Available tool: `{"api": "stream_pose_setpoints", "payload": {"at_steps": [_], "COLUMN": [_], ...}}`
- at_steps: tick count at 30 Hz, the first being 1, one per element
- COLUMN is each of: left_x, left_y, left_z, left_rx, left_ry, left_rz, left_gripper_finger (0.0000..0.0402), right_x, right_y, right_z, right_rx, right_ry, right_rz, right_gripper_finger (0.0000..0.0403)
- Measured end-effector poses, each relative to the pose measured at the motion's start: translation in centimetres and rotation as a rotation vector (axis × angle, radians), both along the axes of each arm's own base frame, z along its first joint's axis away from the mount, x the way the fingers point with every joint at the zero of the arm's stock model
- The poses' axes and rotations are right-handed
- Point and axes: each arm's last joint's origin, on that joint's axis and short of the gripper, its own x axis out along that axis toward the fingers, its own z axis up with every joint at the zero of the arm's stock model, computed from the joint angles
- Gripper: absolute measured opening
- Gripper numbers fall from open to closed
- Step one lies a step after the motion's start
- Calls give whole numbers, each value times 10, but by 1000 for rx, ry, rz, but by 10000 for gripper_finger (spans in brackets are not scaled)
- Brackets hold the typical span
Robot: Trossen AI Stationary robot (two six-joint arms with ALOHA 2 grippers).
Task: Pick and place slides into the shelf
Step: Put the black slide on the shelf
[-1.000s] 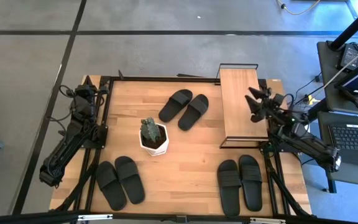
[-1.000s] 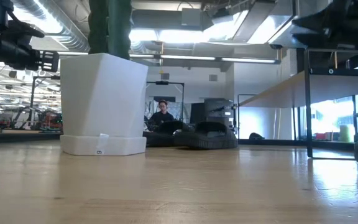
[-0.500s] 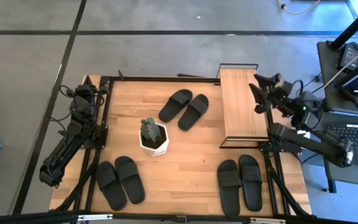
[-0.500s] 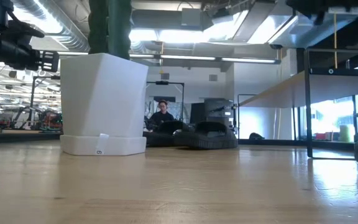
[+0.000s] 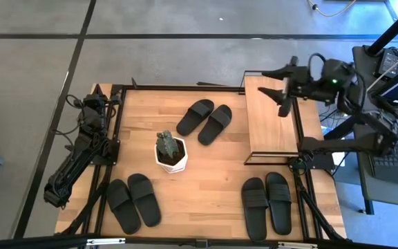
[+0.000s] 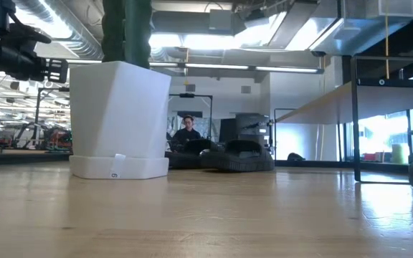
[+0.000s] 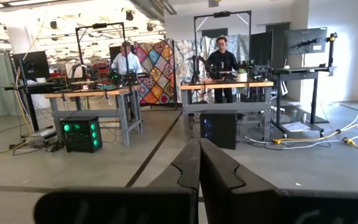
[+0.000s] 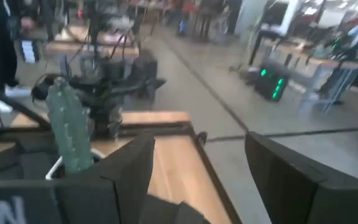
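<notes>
Overhead, right gripper point(image 5: 282, 88) jaws wide, empty.

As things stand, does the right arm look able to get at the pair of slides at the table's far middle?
Probably yes. The right end effector, open, hangs above the shelf; the slides lie beside it on bare table, the cactus pot off to the near side.

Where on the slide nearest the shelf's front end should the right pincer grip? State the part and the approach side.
Grip the wide strap of the right-hand slide of the front-right pair, coming straight down from above. It lies sole-down and flat, so the raised strap is probably the only part to pinch. The right pincer hangs open over the shelf.
</notes>
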Motion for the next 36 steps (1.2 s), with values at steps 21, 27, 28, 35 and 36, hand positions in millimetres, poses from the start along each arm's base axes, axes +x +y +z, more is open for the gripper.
{"api": "stream_pose_setpoints", "payload": {"at_steps": [21,27,28,35,36], "left_x": [1,5,6,11,12], "left_y": [0,0,0,0,0], "left_z": [0,1,1,2,2], "left_rx": [12,42,46,48,45], "left_ry": [-49,-186,-224,-401,-409], "left_rz": [-24,-181,-221,-457,-473], "left_gripper_finger": [0,0,0,0,0], "right_x": [90,89,88,84,84], "right_y": [-7,-5,-5,-11,-13], "right_z": [-26,-30,-31,-39,-39], "right_rx": [143,182,184,160,159], "right_ry": [279,313,332,416,418], "right_rz": [-65,-71,-73,-179,-185], "right_gripper_finger": [251,251,251,251,251]}}
